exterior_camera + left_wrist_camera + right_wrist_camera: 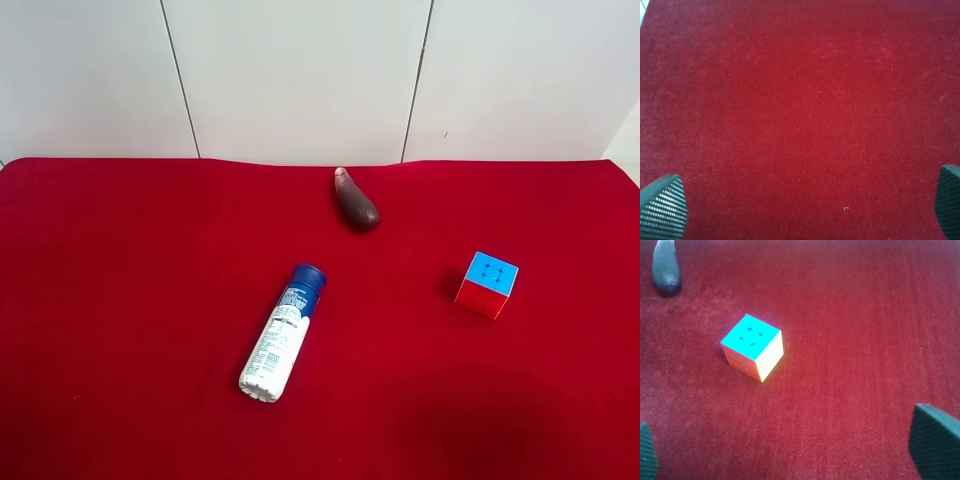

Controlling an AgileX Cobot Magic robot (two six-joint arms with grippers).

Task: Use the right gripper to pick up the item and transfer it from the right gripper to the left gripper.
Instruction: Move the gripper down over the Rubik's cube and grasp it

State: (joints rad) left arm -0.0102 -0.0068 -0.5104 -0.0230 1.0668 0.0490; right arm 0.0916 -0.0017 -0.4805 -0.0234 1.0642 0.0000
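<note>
A puzzle cube (487, 284) with a blue top and a red side sits on the red cloth at the right of the exterior high view. It also shows in the right wrist view (753, 347), upright and apart from my right gripper (790, 452). That gripper is open and empty, with one dark fingertip (935, 440) at each side of the picture. My left gripper (805, 207) is open and empty over bare red cloth. Neither arm shows in the exterior high view.
A white bottle with a blue cap (283, 333) lies on its side near the middle of the cloth (120, 300). A dark purple eggplant (355, 202) lies toward the back and shows in the right wrist view (665, 267). A white wall stands behind the table.
</note>
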